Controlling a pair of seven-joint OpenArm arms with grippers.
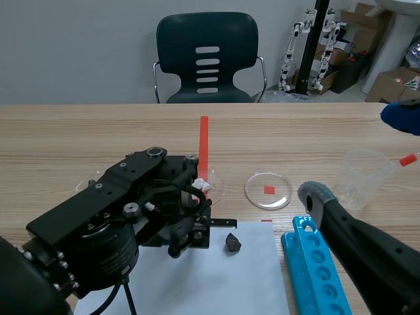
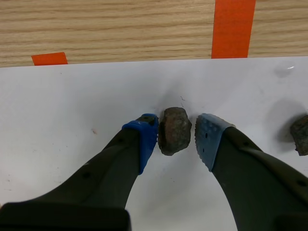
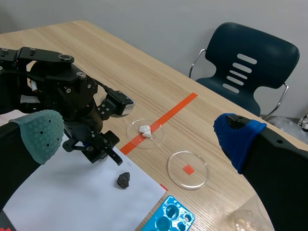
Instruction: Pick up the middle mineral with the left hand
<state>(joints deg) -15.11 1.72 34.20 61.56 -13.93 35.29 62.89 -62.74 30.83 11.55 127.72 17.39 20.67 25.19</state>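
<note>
My left gripper (image 2: pixel 175 135) is closing around the middle mineral (image 2: pixel 174 131), which lies on the white sheet (image 2: pixel 72 110) at the bench's (image 1: pixel 295 131) near left. One pad is against it and the other is just clear. A dark stone (image 1: pixel 232 243) lies to its right. My right gripper (image 3: pixel 138 137) gapes wide.

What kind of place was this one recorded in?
Likely a robotics lab: a pair of white robot arms is at the back beside cardboard boxes, and the table holds a petri dish and a blue tube rack.
</note>
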